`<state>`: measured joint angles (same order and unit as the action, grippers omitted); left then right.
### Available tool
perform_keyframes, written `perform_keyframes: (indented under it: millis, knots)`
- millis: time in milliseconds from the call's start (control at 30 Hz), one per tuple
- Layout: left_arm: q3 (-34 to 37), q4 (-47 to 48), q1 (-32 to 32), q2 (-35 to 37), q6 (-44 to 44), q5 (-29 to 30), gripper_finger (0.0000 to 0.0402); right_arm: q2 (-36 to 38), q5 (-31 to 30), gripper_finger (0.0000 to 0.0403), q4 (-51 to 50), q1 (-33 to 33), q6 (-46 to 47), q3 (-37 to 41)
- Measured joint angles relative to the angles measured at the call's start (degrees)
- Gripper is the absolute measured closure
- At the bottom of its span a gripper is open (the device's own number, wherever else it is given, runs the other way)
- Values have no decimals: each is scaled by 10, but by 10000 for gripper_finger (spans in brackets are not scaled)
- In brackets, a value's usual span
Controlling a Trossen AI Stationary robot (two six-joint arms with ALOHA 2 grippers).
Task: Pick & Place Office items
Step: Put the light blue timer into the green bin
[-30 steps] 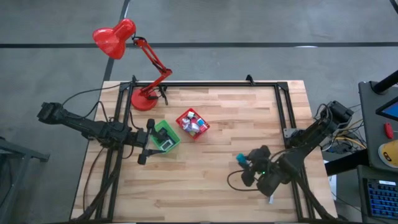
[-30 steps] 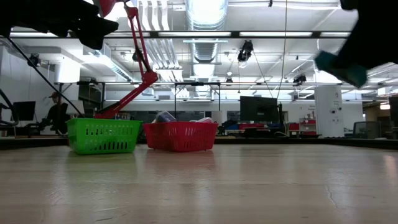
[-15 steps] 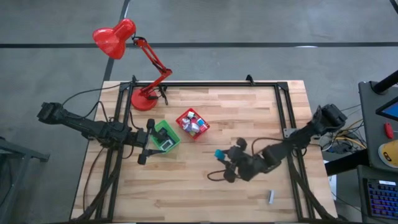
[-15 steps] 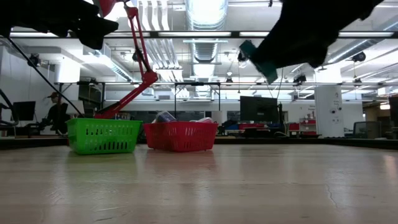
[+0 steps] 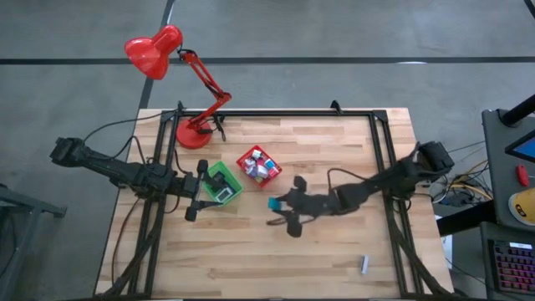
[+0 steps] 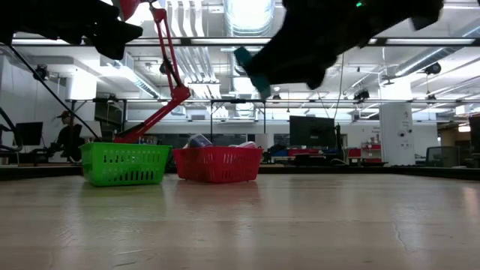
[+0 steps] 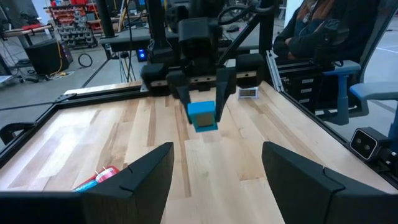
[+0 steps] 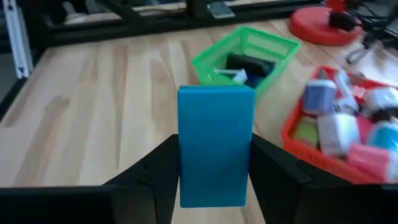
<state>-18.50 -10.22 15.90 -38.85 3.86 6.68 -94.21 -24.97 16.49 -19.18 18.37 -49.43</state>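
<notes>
My right gripper (image 5: 279, 206) is shut on a teal-blue block (image 5: 272, 203) and hovers over mid-table, just right of the two bins. The same block (image 6: 247, 64) rides high above the tabletop in the low view. The red bin (image 5: 258, 165) holds several small white, blue and green items. The green bin (image 5: 221, 184) holds black and white pieces. My left gripper (image 5: 199, 192) waits open at the green bin's left side. A grey stick (image 5: 364, 264) lies flat near the table's near right corner. My right gripper pinches the teal-blue block between its two fingers, one on each opposite side face (image 8: 186, 155). In the left wrist view the fingers (image 7: 181, 87) slant down onto its upper part (image 7: 201, 108), and the rest hangs below them. The block is lifted clear of the table.
A red desk lamp (image 5: 180, 75) stands at the far left corner, its base (image 5: 192, 134) on the table. A black frame (image 5: 276, 112) runs along the far and side edges. Bare wood (image 5: 251, 259) lies toward the near edge. A seated person (image 7: 323, 31) is beyond the table.
My right gripper has swept from the near right part of the table toward the left and the bins, the arm stretching out, carrying the teal-blue block high above the wood. The move uncovered the grey stick near the right corner. The left arm has kept still.
</notes>
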Motion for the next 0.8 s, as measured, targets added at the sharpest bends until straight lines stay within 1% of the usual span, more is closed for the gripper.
perform_keyframes:
  millis: [167,333,567,800]
  knots:
    - [0,0,0,0,0,0,152,-33,85,235,67,53,-29,0]
    - [0,0,0,0,0,0,152,-78,131,242,138,101,-34,-1]
    - [0,0,0,0,0,0,152,-133,137,237,214,128,-79,-23]
    - [0,0,0,0,0,0,152,-151,136,244,228,135,-125,-57]
